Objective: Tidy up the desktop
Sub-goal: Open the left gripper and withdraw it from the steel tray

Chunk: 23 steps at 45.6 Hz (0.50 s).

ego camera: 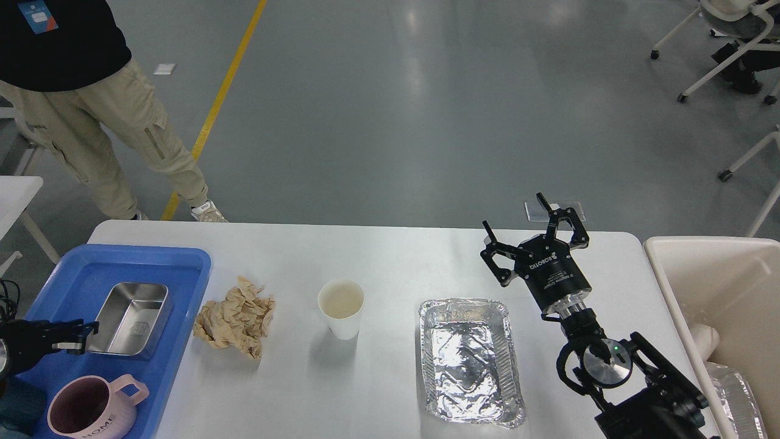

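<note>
head view, high, facing forward and down over desktop (390, 256)

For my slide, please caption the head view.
Open right claw above desktop holding foil tray, paper cup, crumpled paper.

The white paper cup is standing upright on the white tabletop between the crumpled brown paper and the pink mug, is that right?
Not quite. In the head view the white paper cup stands upright between the crumpled brown paper and the rectangular foil tray, not the pink mug.
</note>
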Available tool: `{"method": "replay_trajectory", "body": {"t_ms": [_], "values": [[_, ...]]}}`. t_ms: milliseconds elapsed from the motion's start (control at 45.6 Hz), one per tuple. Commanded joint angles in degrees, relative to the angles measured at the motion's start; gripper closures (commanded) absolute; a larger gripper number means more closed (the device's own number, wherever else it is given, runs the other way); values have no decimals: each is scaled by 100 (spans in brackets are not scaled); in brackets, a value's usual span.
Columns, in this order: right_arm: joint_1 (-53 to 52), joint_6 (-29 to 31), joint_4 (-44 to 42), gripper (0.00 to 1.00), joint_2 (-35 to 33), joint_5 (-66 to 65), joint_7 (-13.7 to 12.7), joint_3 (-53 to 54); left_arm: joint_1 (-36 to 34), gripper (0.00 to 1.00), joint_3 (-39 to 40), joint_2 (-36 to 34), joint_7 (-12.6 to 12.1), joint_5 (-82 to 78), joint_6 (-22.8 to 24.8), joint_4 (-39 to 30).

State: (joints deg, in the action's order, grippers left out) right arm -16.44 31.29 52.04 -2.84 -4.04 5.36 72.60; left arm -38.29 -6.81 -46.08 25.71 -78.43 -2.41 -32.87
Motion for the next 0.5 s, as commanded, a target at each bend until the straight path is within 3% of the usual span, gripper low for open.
{"method": "replay_trajectory", "body": {"t_ms": [0, 66, 482], "values": [[0, 0, -1, 0, -6, -1, 0, -8, -21, 23, 240, -41, 135, 257, 4, -97], [0, 0, -9, 0, -6, -1, 0, -17, -21, 16, 556, -50, 267, 608, 47, -237], [9, 0, -36, 0, -15, -1, -9, -79, 234, 11, 2815, -129, 259, 2093, 65, -1240]]}}
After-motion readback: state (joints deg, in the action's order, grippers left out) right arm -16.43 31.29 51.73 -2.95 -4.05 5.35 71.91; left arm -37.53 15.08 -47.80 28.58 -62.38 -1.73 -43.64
